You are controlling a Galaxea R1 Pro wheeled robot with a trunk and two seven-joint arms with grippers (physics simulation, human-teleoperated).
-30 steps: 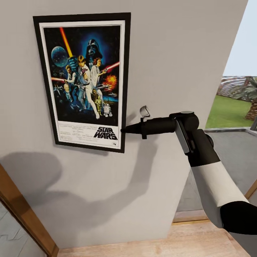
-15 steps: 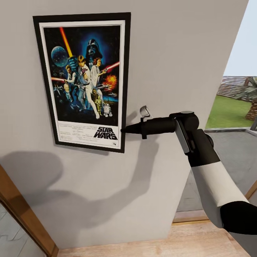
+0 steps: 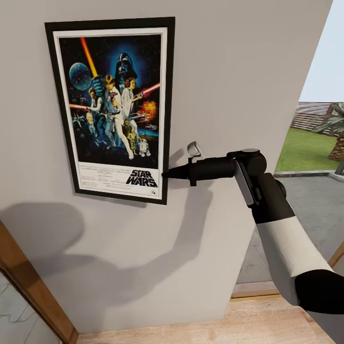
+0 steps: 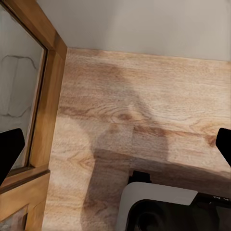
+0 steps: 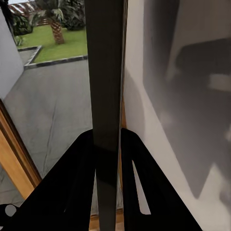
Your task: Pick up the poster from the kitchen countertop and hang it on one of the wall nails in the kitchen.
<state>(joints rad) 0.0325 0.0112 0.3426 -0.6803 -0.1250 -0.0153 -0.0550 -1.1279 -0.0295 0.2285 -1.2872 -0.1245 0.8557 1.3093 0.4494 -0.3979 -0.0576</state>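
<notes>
One arm, the right, reached level from the lower right of the head view toward the wall (image 3: pixel 229 71), its forearm bent at the wrist so the right gripper (image 3: pixel 166 175) pointed sideways at the poster (image 3: pixel 114 110). The poster hung flat on the wall, nearly upright, and the gripper pinched its right edge close to the lower right corner.

In the left wrist view, the left gripper's fingertips (image 4: pixel 10 151) stood wide apart over wooden floor (image 4: pixel 144 106), empty.

In the right wrist view, both fingers (image 5: pixel 79 183) clamped the poster's dark frame edge-on.
</notes>
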